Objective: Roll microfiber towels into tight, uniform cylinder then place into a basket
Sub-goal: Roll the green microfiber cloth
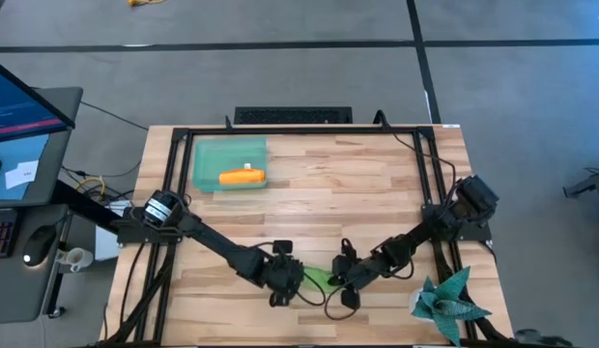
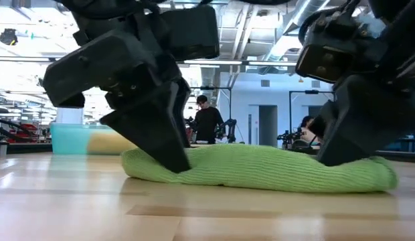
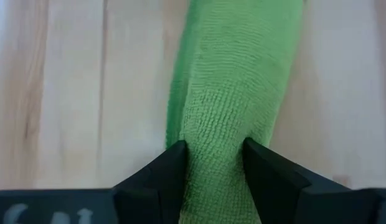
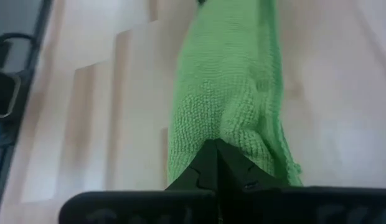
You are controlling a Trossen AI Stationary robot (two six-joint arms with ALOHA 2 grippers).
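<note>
Near the table's front edge, green towel [image 2: 261,167] lies rolled into a long cylinder on the wood. Left gripper [image 3: 215,165] clamps one end, fingers [image 3: 168,171] squeezing the roll between them. Right gripper [image 4: 218,162] sits at the other end, jaws closed together and pressed down on the cloth. Orange towel [image 1: 242,177], rolled, lies inside the basket [image 1: 208,155] at the far left corner. Spiky teal star [image 1: 449,302] sits front right.
</note>
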